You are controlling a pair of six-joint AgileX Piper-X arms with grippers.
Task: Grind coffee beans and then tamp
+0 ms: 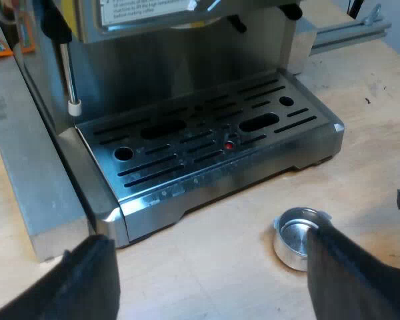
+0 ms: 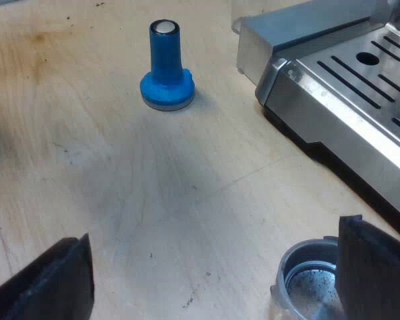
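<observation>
The metal holder (image 1: pixel 295 235) lies loose on the wooden table, just off the espresso machine's drip tray (image 1: pixel 153 193). Its round basket faces up and looks empty apart from a few dark specks. My left gripper (image 1: pixel 210 283) hangs open above the table by the tray's edge, with one finger (image 1: pixel 347 273) covering the holder's handle side. The right gripper (image 2: pixel 213 283) is also open and holds nothing; the holder's basket (image 2: pixel 310 283) sits beside one of its fingers (image 2: pixel 377 267). A blue tamper (image 2: pixel 167 67) stands upright on the table farther off.
The machine's steam wand (image 1: pixel 67 67) hangs over the slotted drip tray (image 2: pixel 360 87), where a small red float (image 1: pixel 229 144) shows. Bare wooden table (image 2: pixel 153 193) stretches between the tamper and the holder. A metal bracket (image 1: pixel 350 33) lies beyond the machine.
</observation>
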